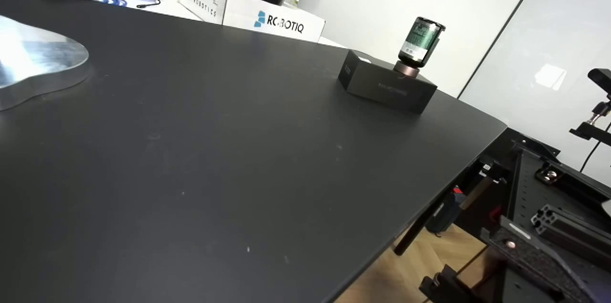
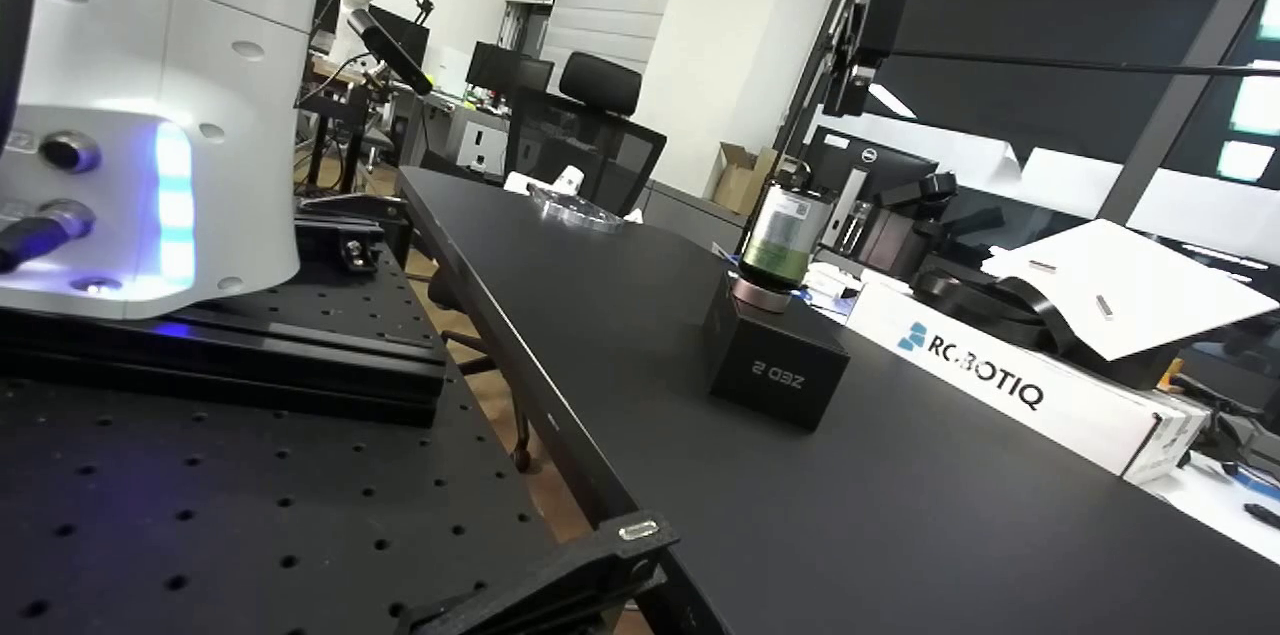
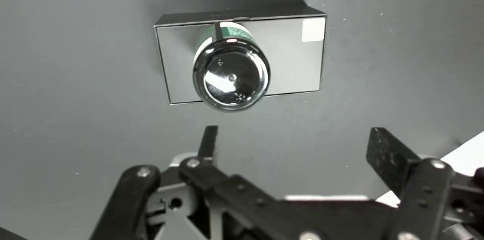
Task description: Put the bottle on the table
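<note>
The bottle is short, with a dark green body, pale label marks and a reddish band at its lower end. It stands upside down on top of a flat black box in both exterior views, here and here. In the wrist view the bottle shows its dark glossy round base. The black box rests on the black table, near its edge. My gripper is open and empty, its fingers wide apart. It hangs above the bottle, apart from it, and also shows in an exterior view.
A white Robotiq carton with black items on it stands behind the table. A shiny, clear-looking plate lies on the table away from the box. The white robot base stands on a perforated black plate beside the table.
</note>
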Motion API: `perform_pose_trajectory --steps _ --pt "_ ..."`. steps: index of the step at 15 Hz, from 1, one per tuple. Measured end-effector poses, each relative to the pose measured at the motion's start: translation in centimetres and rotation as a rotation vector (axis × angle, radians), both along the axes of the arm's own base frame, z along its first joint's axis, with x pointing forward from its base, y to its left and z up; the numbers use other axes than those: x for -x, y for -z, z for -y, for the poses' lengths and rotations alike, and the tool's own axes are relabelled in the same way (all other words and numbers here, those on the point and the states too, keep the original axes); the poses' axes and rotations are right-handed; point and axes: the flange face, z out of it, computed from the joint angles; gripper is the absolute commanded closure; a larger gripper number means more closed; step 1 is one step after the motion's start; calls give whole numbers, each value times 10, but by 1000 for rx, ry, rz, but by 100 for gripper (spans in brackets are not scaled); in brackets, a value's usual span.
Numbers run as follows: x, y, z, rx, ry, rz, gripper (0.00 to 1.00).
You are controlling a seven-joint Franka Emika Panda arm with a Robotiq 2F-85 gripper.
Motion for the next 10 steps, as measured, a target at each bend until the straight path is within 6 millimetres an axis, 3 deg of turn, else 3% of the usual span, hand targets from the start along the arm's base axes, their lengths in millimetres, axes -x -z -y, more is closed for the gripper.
perform_pose_trajectory --steps 4,10 --pt "5 10 5 53 122 -85 0" --pt "3 23 1 38 143 -116 0"
